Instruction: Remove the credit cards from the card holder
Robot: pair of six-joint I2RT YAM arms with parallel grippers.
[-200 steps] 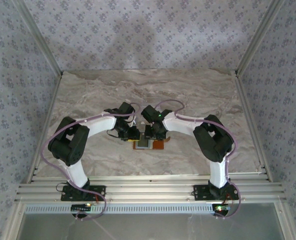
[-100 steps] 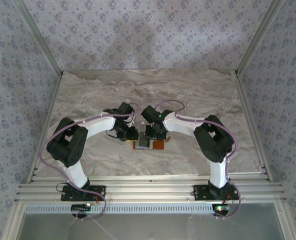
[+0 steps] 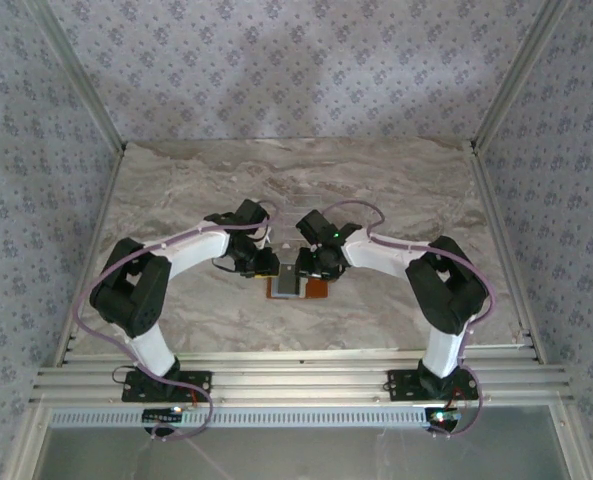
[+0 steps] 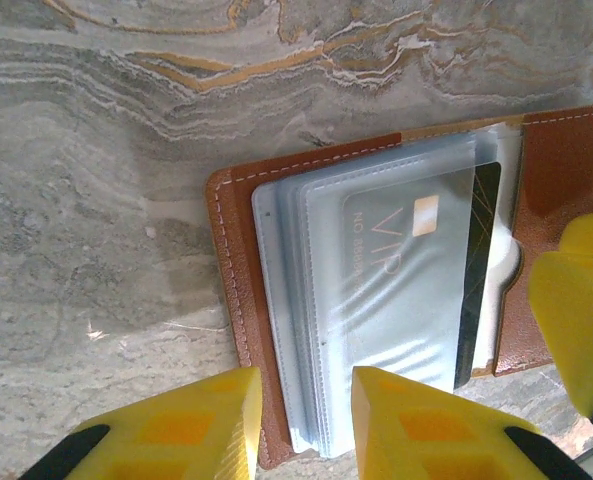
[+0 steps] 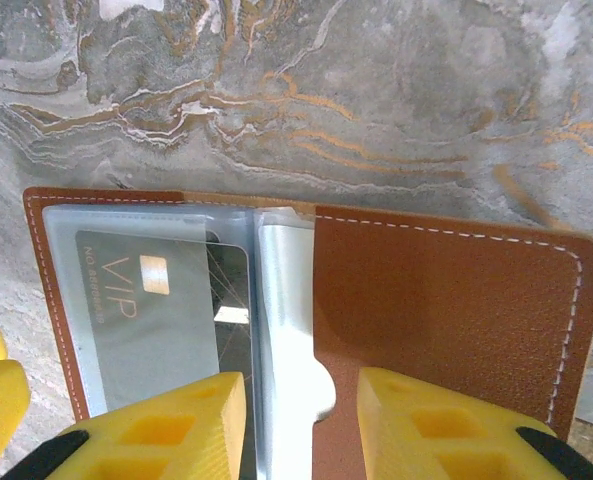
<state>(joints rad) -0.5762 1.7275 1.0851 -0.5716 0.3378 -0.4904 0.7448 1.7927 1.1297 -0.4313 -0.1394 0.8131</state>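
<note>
Card holder (image 5: pixel 446 310): brown leather, fine matt grain, pale stitching. Inner sleeves (image 4: pixel 306 300): clear plastic, glossy, slightly wrinkled. VIP card (image 4: pixel 396 290): silvery-grey, satin, gold chip. Dark card (image 4: pixel 481 250): black, smooth. Tabletop (image 4: pixel 96 200): marble-look, veined, low sheen. Left tool's fingers (image 4: pixel 416 420): matt yellow plastic.

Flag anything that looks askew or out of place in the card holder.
Nothing damaged. Inside the card holder, the dark card sits shifted sideways behind the grey VIP card, one edge peeking out.

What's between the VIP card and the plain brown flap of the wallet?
In the right wrist view, the edge of a dark card, then a strip of pale plastic sleeve, lie between them.
</note>
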